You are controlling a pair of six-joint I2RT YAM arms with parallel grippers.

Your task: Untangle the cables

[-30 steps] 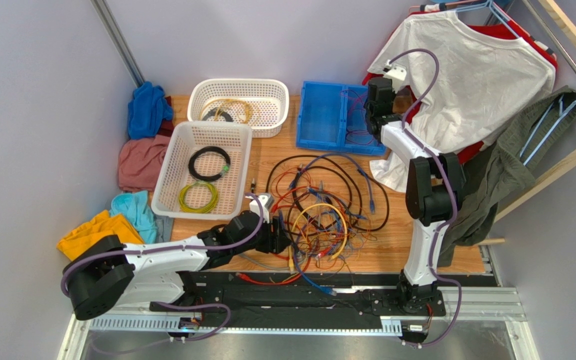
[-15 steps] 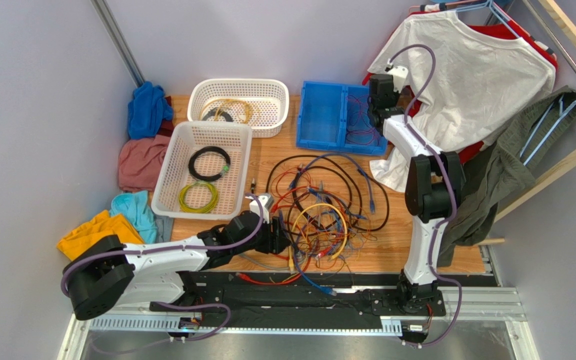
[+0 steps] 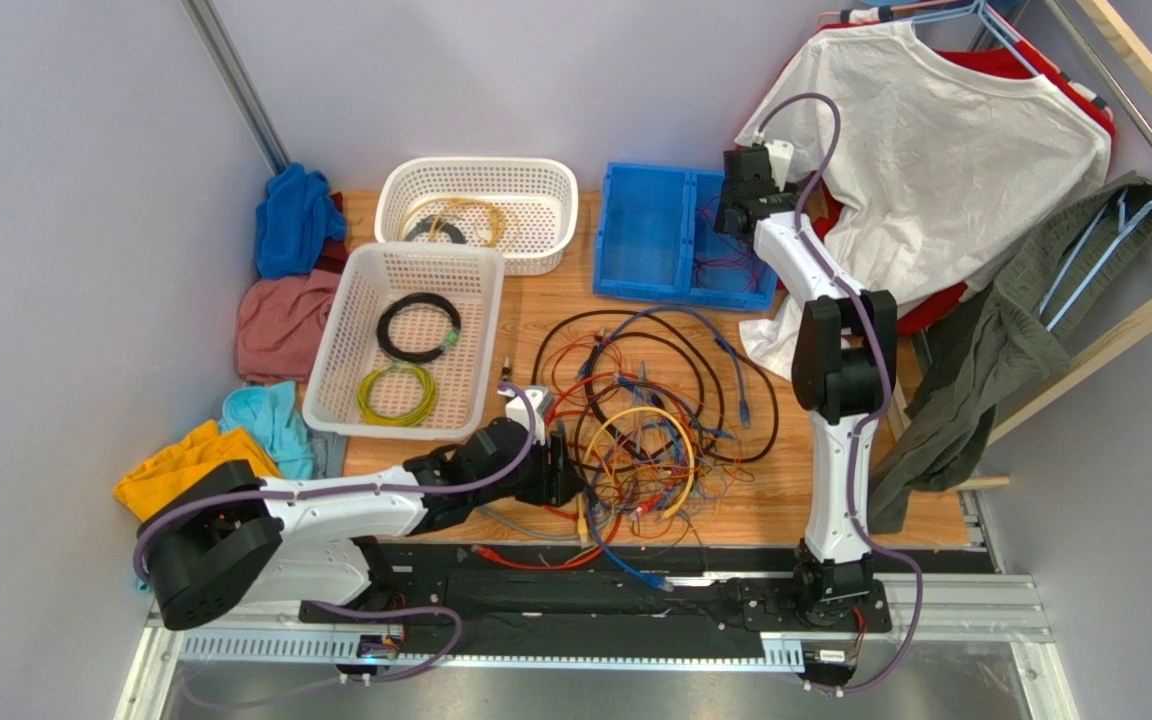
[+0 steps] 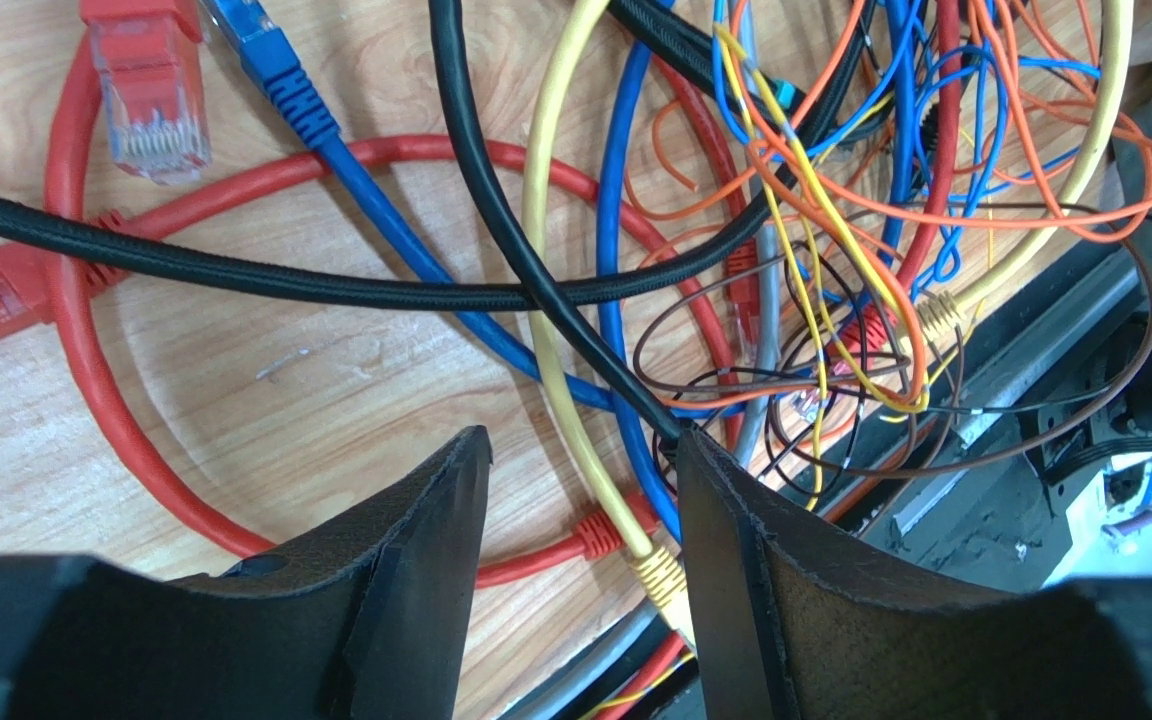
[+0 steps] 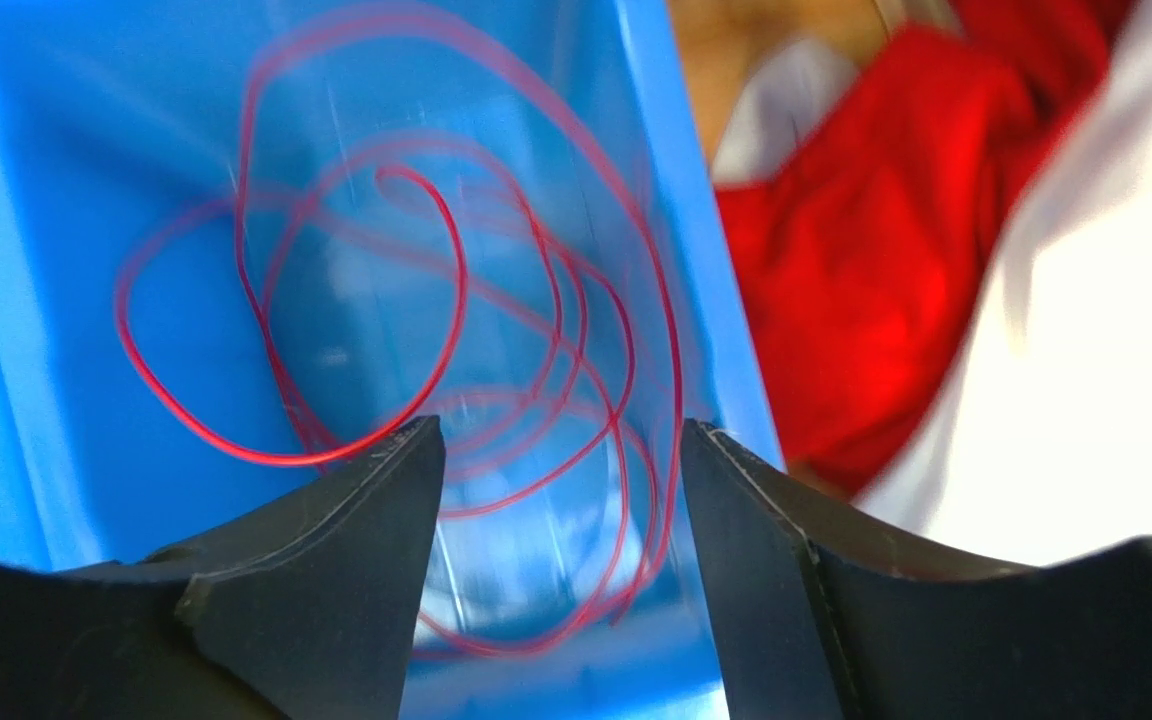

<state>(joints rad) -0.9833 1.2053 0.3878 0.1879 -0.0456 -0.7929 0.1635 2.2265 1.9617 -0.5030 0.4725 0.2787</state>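
Left tool (image 3: 564,477): jaws wide, nothing clamped. It sits low over the desk (image 3: 545,293) at the near-left edge of the cables (image 3: 642,428), and the tangle spreads ahead and to the right of its tips. In the left wrist view a yellow cable (image 4: 533,195) and a black cable (image 4: 477,173) run down into the gap between the fingers, neither one pinched. A red plug (image 4: 147,90) lies on the wood ahead-left of the tips, its cable looping round toward the fingers. Judged step: choosing the next strand to pull from the heap. The next move calls for closing on one strand only; the yellow one looks best placed. It should then be drawn out slowly, since the black cable crosses it just ahead of the tips and thin orange and blue wires knot round it further on. Right tool (image 5: 555,450): jaws wide, empty, hovering over the blue bin (image 5: 26,375). A thin red wire (image 5: 244,447) lies loose in the bin below the tips, apart from them. Judged: one strand is sorted, and this arm is free for the heap. Views: only the top view shows the two arms well apart and the full extent of the tangle. Only the wrist views show the jaw gaps and which strands lie between the fingers. The right wrist view is blurred, so the red wire's ends cannot be made out.
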